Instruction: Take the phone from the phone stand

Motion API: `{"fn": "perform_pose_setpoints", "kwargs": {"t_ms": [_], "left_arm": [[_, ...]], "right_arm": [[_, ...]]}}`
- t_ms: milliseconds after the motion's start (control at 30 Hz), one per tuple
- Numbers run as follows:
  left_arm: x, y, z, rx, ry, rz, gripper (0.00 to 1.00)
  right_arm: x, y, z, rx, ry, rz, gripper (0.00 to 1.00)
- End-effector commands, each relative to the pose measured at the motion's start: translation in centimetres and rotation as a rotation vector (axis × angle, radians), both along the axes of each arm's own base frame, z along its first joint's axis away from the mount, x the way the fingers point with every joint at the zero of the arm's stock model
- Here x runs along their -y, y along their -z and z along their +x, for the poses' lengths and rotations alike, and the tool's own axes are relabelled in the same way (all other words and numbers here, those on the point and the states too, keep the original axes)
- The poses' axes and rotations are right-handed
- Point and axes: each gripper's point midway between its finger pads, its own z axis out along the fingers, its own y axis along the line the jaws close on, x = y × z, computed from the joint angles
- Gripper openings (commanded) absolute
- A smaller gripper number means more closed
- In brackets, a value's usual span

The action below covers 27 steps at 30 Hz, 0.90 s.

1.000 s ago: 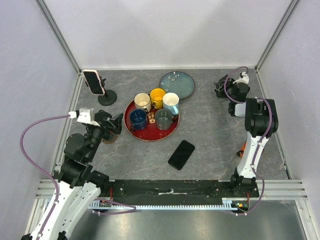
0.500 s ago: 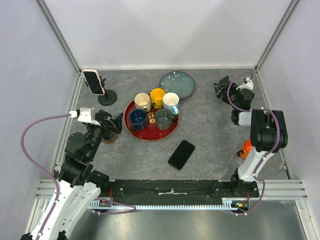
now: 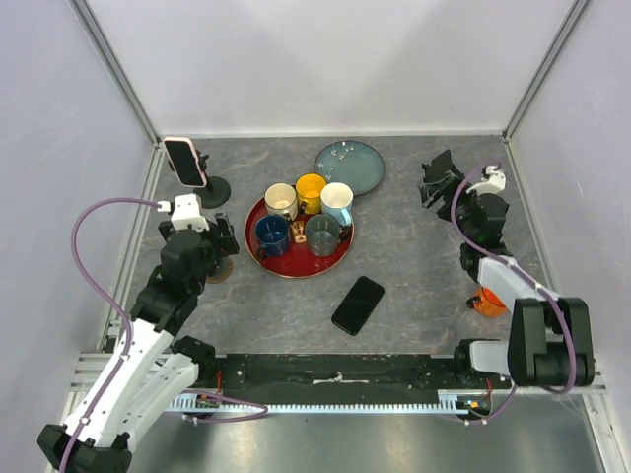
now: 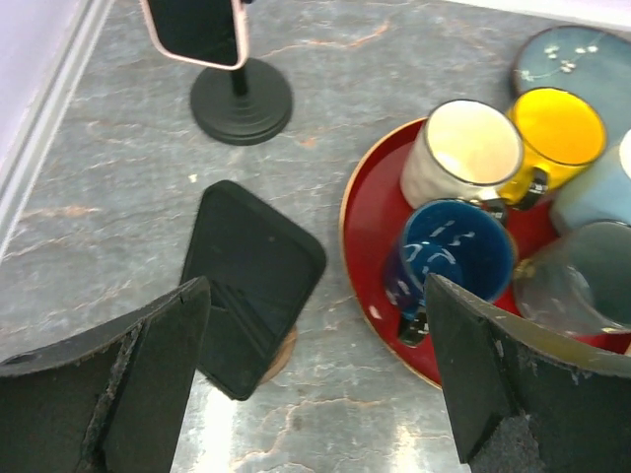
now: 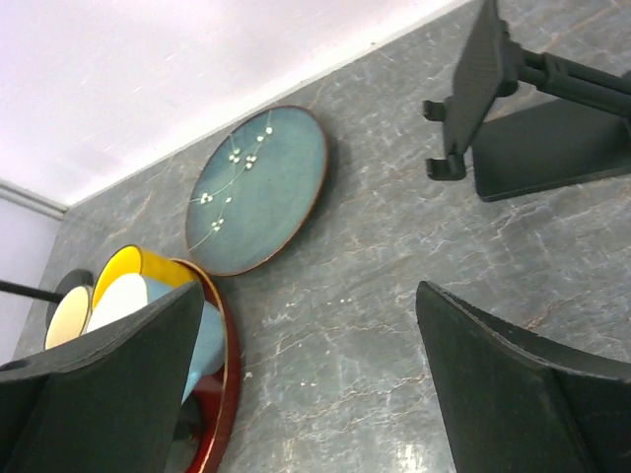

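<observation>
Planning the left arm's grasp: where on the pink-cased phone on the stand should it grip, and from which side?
Probably best: take the pink-cased phone by its two side edges, with the left gripper coming from the screen side, which faces it. The phone sits upright on a thin stem over a round base, so both edges look free.
</observation>
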Motion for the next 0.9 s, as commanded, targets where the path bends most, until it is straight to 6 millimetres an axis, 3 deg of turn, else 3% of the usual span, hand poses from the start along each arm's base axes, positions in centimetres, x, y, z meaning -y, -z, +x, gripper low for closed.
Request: {"fn": "perform_pose_setpoints", "kwargs": {"t_ms": [0, 67, 100, 200, 300, 500, 867], "left_arm": [[-2.4, -1.3, 0.3, 0.014, -0.137, -0.009, 0.96], [-2.2, -0.2, 0.8, -0.043, -0.128, -0.015, 0.95], [-2.6, 0.1, 1.0, -0.064, -0.141, -0.018, 0.95], [-2.4, 1.0, 1.9, -0.125, -0.100, -0.006, 0.99], [-2.2, 0.8, 2.3, -0.136, -0.054, 0.020, 1.00], [-2.8, 0.0, 2.3, -0.116, -0.019, 0.081, 1.00], [-4.1, 1.2, 2.3, -0.186, -0.141, 0.034, 1.00]], "right_arm": [[-3.5, -1.0, -2.6, 0.037, -0.095, -0.065, 0.96], [-5.7, -1.5, -3.3, 0.071, -0.153, -0.087, 0.96], [-8.0, -1.2, -4.3, 0.078, -0.221, -0.089, 0.96], [-11.9, -1.0, -6.2, 0.116, -0.371, -0.066, 0.96], [-14.3, -1.1, -8.0, 0.177, -0.485, -0.077, 0.98], [-16.9, -2.7, -9.7, 0.278, -0.596, -0.080, 0.98], [-19.1, -2.3, -10.8, 0.289, -0.636, -0.139, 0.98]]}}
